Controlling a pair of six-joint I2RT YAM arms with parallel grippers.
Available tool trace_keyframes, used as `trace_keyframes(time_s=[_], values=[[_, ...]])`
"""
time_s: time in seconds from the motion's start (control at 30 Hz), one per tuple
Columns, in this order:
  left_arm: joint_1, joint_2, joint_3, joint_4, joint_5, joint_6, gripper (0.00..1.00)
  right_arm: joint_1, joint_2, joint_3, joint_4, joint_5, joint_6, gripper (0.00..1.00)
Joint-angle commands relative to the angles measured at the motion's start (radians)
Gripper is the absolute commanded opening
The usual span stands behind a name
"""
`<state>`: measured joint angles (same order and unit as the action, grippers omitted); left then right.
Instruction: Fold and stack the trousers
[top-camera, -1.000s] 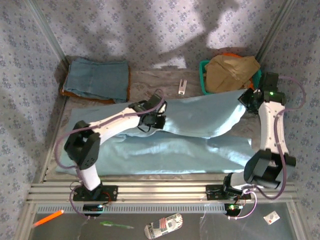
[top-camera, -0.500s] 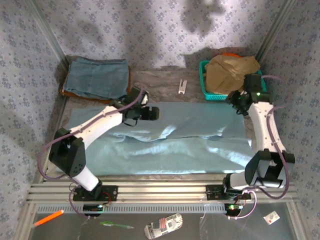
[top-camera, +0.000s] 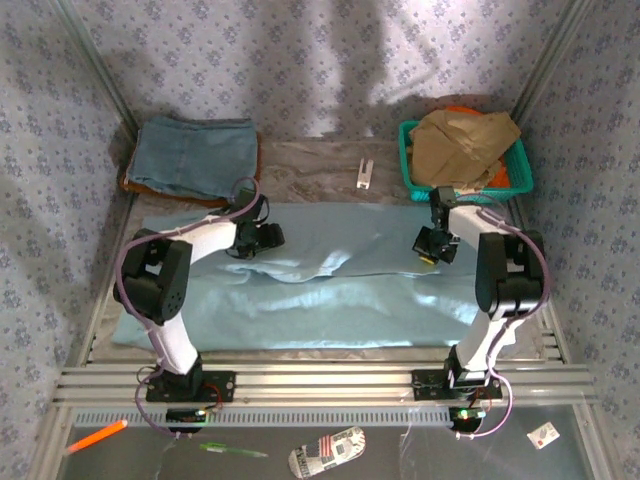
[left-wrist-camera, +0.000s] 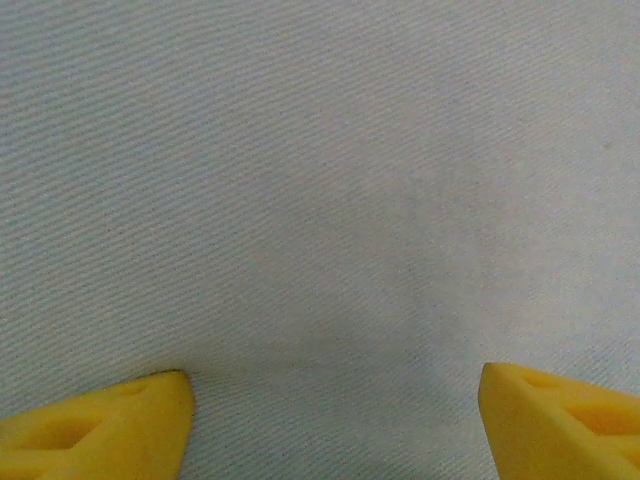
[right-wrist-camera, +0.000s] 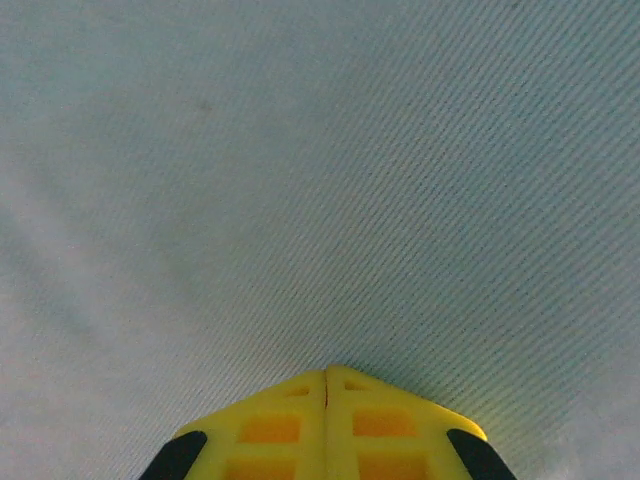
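Right, seeing trousers (top-camera: 330, 290) laid flat and wide across mid-table, long side running left to right. Upper layer folded over the far half, with a wavy edge through the middle and a few creases near centre. Pale blue, plain, fine diagonal weave up close.

Got left gripper (top-camera: 272, 238) low over the far-left part of the cloth, yellow fingers (left-wrist-camera: 100, 430) well apart, bare fabric between. Got right gripper (top-camera: 433, 250) down on the far-right part, fingertips (right-wrist-camera: 270, 430) pressed together tip to tip, right at the cloth. Can't tell whether any fabric is caught between.

Beyond the cloth, far-left corner: folded denim garment (top-camera: 195, 155) stacked on a brown garment (top-camera: 190, 197). Far-right corner: teal basket (top-camera: 408, 150) holding a crumpled tan garment (top-camera: 465, 140). Between those, on bare table (top-camera: 310, 160): small white object (top-camera: 364, 173), too small to identify.

Near side, past the aluminium rail (top-camera: 320, 385): orange marker (top-camera: 97, 436), green pen (top-camera: 232, 451), crumpled printed item (top-camera: 328, 452), small white card (top-camera: 545, 435).
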<state>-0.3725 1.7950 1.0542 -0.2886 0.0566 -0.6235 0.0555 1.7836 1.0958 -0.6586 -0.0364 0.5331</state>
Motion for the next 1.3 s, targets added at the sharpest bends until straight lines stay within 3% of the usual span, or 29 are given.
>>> trace_keyframes(time_s=[0.0,0.27,0.37,0.5,0.63,0.87,1.07,1.27], values=[[0.029,0.084,0.01,0.044,0.034,-0.004,0.74,-0.002,0.065,0.05,0.005,0.055,-0.015,0.0],[0.062,0.113,0.069,0.056,0.043,0.076,0.75,0.0,0.181,0.212,-0.047,0.12,-0.039,0.0],[0.062,0.063,0.07,0.032,0.037,0.101,0.8,0.012,0.154,0.239,-0.068,0.142,-0.04,0.01],[0.063,-0.096,0.03,-0.018,-0.014,0.098,0.9,0.042,0.038,0.228,-0.104,0.142,-0.04,0.11],[0.061,-0.313,-0.032,-0.131,-0.092,0.068,0.96,0.12,-0.153,0.166,-0.145,0.182,-0.027,0.3],[0.066,-0.682,-0.288,-0.227,-0.196,-0.057,0.97,0.327,-0.323,-0.038,-0.07,0.093,0.069,0.34],[0.078,-0.886,-0.505,-0.222,-0.193,-0.161,0.98,0.513,-0.24,-0.111,0.046,0.055,0.157,0.31],[0.079,-0.884,-0.624,-0.165,-0.145,-0.196,0.97,0.548,-0.126,-0.184,0.136,0.039,0.175,0.3]])
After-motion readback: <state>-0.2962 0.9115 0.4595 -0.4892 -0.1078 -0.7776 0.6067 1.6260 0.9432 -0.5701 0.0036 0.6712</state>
